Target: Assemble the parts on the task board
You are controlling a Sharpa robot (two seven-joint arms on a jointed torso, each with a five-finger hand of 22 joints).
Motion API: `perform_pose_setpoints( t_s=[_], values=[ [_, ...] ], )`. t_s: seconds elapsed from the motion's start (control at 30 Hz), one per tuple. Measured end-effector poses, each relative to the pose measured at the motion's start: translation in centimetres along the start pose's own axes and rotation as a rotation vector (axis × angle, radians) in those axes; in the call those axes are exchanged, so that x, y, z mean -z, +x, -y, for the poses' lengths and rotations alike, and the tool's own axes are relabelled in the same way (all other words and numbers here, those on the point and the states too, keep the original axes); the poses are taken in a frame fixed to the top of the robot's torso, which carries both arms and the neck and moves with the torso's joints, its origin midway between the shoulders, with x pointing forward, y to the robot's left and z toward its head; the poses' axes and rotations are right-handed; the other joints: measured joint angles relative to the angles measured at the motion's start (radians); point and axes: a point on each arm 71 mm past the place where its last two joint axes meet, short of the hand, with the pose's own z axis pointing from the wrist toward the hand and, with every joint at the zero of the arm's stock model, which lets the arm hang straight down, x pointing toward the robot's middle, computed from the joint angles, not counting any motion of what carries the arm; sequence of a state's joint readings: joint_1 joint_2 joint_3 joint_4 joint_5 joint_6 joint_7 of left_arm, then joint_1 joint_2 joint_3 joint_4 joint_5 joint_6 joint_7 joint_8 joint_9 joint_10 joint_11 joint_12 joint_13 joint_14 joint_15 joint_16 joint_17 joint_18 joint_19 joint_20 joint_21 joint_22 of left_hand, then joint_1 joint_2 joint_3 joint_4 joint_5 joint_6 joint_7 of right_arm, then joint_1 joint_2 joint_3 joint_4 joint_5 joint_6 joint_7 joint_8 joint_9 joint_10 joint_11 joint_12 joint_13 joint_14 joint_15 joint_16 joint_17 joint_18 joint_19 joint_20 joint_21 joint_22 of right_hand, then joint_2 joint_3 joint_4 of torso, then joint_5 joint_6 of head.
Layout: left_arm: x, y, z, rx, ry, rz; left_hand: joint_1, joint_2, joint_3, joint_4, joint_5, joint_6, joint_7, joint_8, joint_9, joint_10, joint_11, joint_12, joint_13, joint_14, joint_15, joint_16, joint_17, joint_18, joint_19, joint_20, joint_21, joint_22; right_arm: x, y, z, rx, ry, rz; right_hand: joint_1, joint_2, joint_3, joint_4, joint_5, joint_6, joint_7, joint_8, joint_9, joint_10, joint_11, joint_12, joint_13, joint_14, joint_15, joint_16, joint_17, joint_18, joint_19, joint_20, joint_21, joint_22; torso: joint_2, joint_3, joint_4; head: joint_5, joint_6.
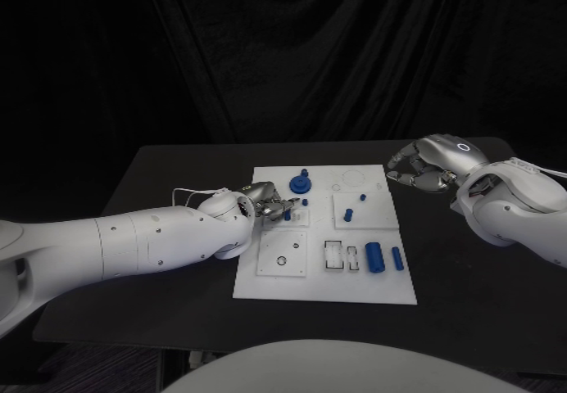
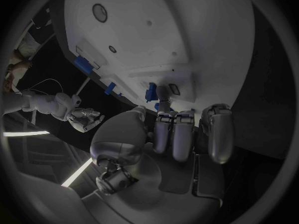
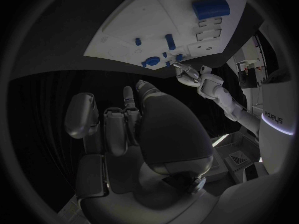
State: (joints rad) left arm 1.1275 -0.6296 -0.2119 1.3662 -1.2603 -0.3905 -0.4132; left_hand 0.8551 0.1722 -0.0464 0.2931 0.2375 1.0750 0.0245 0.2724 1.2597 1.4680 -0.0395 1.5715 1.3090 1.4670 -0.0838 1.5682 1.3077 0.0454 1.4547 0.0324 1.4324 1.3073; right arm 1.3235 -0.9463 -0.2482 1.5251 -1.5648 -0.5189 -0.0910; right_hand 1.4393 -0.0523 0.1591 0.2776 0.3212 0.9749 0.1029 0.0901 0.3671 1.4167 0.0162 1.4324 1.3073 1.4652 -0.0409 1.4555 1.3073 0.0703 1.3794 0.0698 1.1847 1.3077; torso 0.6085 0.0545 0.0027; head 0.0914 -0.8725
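Note:
The white task board (image 1: 325,278) lies in the middle of the table. My left hand (image 1: 269,199) is at the board's left edge, its fingers curled. In the left wrist view its fingertips (image 2: 163,97) are closed above the board (image 2: 187,30). A round blue part (image 1: 300,183) stands just beyond that hand. A blue peg (image 1: 349,215) stands mid-board. A thick blue cylinder (image 1: 374,256) and a thin one (image 1: 398,259) lie at the near right. My right hand (image 1: 428,168) hovers off the board's far right corner, fingers curled in, nothing in them.
Rectangular slots (image 1: 334,255) and a round hole (image 1: 281,261) mark the board's near half. Black table (image 1: 473,286) surrounds the board on all sides. A white cable (image 1: 187,193) loops behind my left wrist.

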Motion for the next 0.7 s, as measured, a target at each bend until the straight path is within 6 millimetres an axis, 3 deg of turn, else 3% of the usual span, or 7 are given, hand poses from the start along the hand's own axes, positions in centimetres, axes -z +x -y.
perform_pose_setpoints(
  t_s=[0.27, 0.53, 0.7],
  values=[
    [0.0, 0.0, 0.0, 0.000, 0.008, 0.001, 0.016, 0.014, -0.010, -0.001, 0.032, -0.004, -0.004, 0.003, 0.022, 0.000, 0.000, 0.000, 0.000, 0.000, 0.000, 0.000, 0.000, 0.000, 0.000, 0.000, 0.000, 0.000, 0.0, 0.0, 0.0, 0.000, 0.001, -0.001, -0.005, 0.005, 0.002, 0.002, 0.004, 0.000, 0.000, 0.000, 0.000, 0.000, 0.000, 0.000, 0.000, 0.000, 0.000, 0.000, 0.000, 0.000, 0.000, 0.000, 0.000, 0.000, 0.000, 0.0000, 0.0000, 0.000, 0.000],
    [0.9, -0.2, 0.3, 0.030, 0.054, 0.036, 0.132, -0.027, -0.029, -0.003, 0.083, -0.020, -0.009, 0.003, 0.048, 0.000, 0.000, 0.000, 0.000, 0.000, 0.000, 0.000, 0.000, 0.000, 0.007, -0.007, 0.000, 0.000, 0.2, 0.0, 0.2, 0.001, 0.005, -0.001, -0.005, 0.005, 0.002, 0.002, 0.004, 0.000, 0.000, 0.000, -0.001, 0.000, 0.000, 0.000, 0.000, 0.000, 0.000, 0.000, 0.000, 0.000, 0.000, 0.000, 0.000, 0.000, 0.000, 0.0001, 0.0000, 0.002, 0.000],
    [1.6, -1.2, 0.9, 0.046, 0.092, 0.067, 0.192, -0.047, -0.029, -0.004, 0.093, -0.042, -0.005, 0.003, 0.048, 0.000, 0.000, 0.000, 0.000, 0.000, 0.000, 0.000, 0.000, 0.000, 0.007, -0.007, 0.000, 0.000, 0.2, 0.0, 0.2, 0.001, 0.006, -0.001, -0.011, 0.010, 0.000, 0.005, 0.008, 0.000, 0.000, 0.000, -0.002, 0.000, 0.000, 0.000, 0.000, 0.000, 0.000, 0.000, 0.000, 0.000, 0.000, 0.000, 0.000, 0.000, 0.000, 0.0002, 0.0000, 0.000, 0.000]
  ],
)
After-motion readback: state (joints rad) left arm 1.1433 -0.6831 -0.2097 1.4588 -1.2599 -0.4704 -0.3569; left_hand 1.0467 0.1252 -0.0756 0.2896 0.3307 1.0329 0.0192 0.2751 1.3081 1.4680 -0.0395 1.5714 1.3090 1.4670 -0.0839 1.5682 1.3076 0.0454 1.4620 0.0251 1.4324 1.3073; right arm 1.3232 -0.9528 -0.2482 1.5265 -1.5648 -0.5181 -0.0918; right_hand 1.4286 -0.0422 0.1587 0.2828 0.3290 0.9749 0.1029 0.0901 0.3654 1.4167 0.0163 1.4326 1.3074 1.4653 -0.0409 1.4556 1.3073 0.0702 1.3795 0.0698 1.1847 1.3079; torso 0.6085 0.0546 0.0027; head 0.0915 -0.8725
